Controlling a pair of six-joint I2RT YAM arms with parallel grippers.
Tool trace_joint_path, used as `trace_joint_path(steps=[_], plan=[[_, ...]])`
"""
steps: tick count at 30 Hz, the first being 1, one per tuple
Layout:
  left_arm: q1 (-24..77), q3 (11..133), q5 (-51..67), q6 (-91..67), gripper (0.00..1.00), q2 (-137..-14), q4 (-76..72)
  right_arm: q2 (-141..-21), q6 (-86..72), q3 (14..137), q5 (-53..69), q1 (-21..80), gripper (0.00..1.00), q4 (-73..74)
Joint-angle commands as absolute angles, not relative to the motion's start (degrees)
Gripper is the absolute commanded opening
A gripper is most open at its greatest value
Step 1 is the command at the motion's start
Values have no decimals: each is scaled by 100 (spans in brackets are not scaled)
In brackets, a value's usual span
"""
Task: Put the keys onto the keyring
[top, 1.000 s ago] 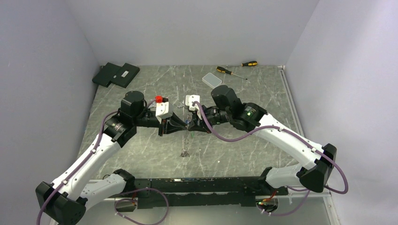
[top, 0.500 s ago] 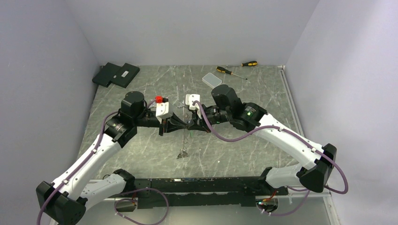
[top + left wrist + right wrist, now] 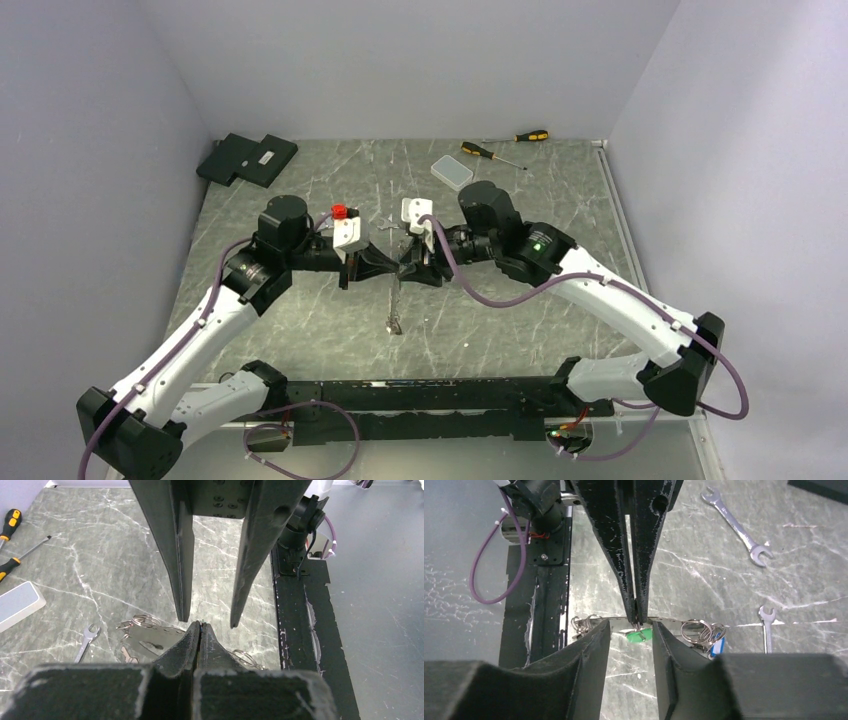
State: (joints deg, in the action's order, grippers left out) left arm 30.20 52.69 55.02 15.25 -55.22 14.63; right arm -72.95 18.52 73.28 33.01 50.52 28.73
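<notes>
Left pincer point(image 3: 635, 616) is clamped shut on the keyring point(image 3: 396, 303), a thin pale band dangling above the surface point(image 3: 300, 320). Right pincer point(image 3: 631, 626) is part open, straddling it and holding nothing. Keys point(image 3: 698, 632) bunched alongside, green tag point(image 3: 640, 636) and blue tag point(image 3: 719, 647) too small to read.

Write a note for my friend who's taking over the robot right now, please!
Left gripper: fingers shut, seemingly pinching the keyring band beside the green tag.
Right gripper: fingers open, straddling the left fingertips.
Keys: bunched along the band, one bunch with a blue tag.
Done: band gripped. Cannot tell whether any key is threaded on.
Left: thread the keys onto the band, probably with the right gripper.
</notes>
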Motion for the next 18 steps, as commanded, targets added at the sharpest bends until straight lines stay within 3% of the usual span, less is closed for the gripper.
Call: trace_joint_path(steps=[1, 18], plan=[[3016, 5227, 5477, 1345, 0, -5265, 1123, -6922, 1739, 7138, 3323, 5043, 42, 2342], [2751, 4915, 5889, 513, 0, -4950, 63, -6707, 1415, 6714, 4007, 4729, 39, 1767]])
